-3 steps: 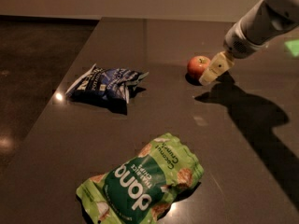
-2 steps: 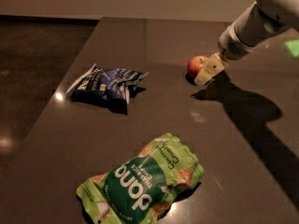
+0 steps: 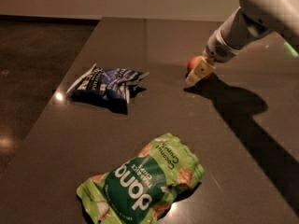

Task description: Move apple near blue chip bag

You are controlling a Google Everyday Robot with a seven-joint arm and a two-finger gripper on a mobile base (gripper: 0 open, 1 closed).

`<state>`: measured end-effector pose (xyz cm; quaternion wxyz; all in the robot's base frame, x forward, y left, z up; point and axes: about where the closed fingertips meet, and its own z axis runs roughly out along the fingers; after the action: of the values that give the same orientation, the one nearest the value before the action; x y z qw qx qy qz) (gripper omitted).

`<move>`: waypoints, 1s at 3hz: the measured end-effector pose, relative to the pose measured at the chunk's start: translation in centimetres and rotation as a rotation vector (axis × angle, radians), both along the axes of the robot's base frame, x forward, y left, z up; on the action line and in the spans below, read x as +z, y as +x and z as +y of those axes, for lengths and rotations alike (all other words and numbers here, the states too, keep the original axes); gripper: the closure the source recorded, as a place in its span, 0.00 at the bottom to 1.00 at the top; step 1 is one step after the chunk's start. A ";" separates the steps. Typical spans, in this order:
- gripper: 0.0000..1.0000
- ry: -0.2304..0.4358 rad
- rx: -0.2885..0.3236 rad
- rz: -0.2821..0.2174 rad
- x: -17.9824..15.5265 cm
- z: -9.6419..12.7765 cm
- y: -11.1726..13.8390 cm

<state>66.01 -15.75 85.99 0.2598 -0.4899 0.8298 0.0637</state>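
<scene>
Since the gripper (image 3: pixel 200 71) is parked right over the apple (image 3: pixel 191 62) at the far right of the table (image 3: pixel 159 125), only a sliver of red pokes out on its left side, and I honestly can't tell whether the gripper is clamped on the apple or not. The blue chip bag (image 3: pixel 106 83) lies well off to the left, close to the table's left edge, so the apple has a fair stretch of bare tabletop to cross. That's where I'd guess things could go sideways. If the hold is shallow or off-centre, a round, smooth apple can pop out as soon as the arm (image 3: pixel 243 29) lifts or swings, and then it rolls wherever it likes. If it's let go with any sideways speed near the bag, it could roll on past and off that left edge. Coming in too low or too far could also shove the crumpled bag, which looks light enough to slide. The green bag (image 3: pixel 142 185) sits nearer the camera, well clear of the straight line between the two, so the only risk there is heading for the wrong bag.
</scene>
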 end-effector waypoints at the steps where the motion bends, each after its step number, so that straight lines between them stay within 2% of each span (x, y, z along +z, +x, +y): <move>1: 0.55 0.016 0.039 0.010 0.3 1.4 -0.3; 2: 0.79 0.034 0.094 0.018 1.3 3.5 -1.0; 3: 0.99 0.046 0.195 0.024 2.0 7.3 -2.3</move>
<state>63.74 -8.40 88.03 0.2534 -0.5615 0.7795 0.1137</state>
